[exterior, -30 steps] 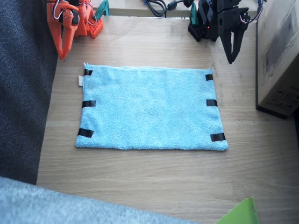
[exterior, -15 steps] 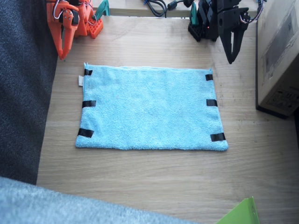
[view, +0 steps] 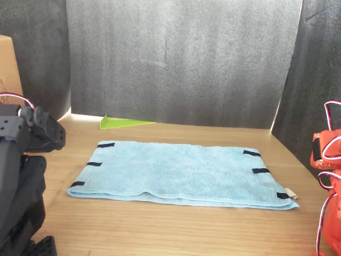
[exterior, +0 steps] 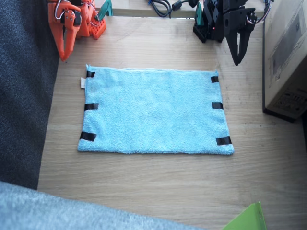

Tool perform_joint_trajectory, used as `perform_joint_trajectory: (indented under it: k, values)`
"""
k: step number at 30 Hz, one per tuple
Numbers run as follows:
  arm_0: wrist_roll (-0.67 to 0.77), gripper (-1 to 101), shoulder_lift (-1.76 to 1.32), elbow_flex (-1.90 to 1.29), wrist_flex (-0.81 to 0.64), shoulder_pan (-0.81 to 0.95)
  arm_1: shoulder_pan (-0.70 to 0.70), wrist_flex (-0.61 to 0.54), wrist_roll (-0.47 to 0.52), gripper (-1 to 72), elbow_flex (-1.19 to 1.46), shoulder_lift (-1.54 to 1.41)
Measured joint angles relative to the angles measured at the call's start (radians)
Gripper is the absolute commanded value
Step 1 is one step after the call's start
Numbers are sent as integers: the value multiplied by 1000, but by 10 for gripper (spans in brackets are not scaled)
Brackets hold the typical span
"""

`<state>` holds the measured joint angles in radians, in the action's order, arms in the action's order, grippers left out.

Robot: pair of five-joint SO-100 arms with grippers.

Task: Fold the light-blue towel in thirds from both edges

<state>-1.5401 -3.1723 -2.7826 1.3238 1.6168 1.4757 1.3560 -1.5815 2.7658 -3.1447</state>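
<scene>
The light-blue towel (exterior: 155,111) is laid flat, unfolded. The left gripper (exterior: 237,61) and right gripper (exterior: 63,57) are held closed and empty; both are cropped from the front view.

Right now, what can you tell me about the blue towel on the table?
The light-blue towel is a fluffy, terry-looking rectangle lying spread flat and unfolded on the wooden table. Each short edge carries three short black tape strips, and a small white tag sticks out at one corner. In the front view its near long edge ripples slightly. Neither gripper touches it; only the table does.
</scene>
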Motion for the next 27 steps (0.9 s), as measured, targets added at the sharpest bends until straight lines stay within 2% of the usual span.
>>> perform_joint_trajectory:
  k: [17,21,27]
  values:
    - [-5,-4,28,14,-6,0,25,11,0,-1,-8,12]
    - [-20,-4,293,172,-54,3,25,-29,9,-1,-152,153]
    - [-71,-3,788,529,-55,40,37,-38,43,-1,-574,655]
